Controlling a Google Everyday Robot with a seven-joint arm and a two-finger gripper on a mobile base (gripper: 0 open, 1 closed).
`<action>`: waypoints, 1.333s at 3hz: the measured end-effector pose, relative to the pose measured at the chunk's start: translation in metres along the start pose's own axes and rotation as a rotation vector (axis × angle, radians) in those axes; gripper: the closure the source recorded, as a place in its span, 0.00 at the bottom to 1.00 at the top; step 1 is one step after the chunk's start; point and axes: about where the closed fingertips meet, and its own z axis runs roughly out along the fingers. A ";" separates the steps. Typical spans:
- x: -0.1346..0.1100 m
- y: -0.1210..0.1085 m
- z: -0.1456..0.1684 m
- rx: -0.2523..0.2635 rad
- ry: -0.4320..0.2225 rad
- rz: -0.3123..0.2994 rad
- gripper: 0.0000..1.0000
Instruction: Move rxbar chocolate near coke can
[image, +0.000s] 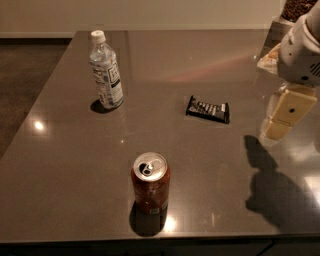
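The rxbar chocolate, a flat black wrapper with white lettering, lies on the grey table a little right of centre. The coke can stands upright near the front edge, its top opened. My gripper hangs from the white arm at the right edge. It is above the table, to the right of the bar and apart from it, and it holds nothing that I can see. Its shadow falls on the table at the front right.
A clear plastic water bottle with a white cap stands upright at the back left. The grey table ends at the front edge just below the can. Some items sit at the far right behind the arm.
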 end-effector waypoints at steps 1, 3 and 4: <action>-0.014 -0.012 0.014 -0.029 -0.043 -0.001 0.00; -0.044 -0.045 0.060 -0.085 -0.099 0.010 0.00; -0.055 -0.055 0.085 -0.097 -0.123 0.015 0.00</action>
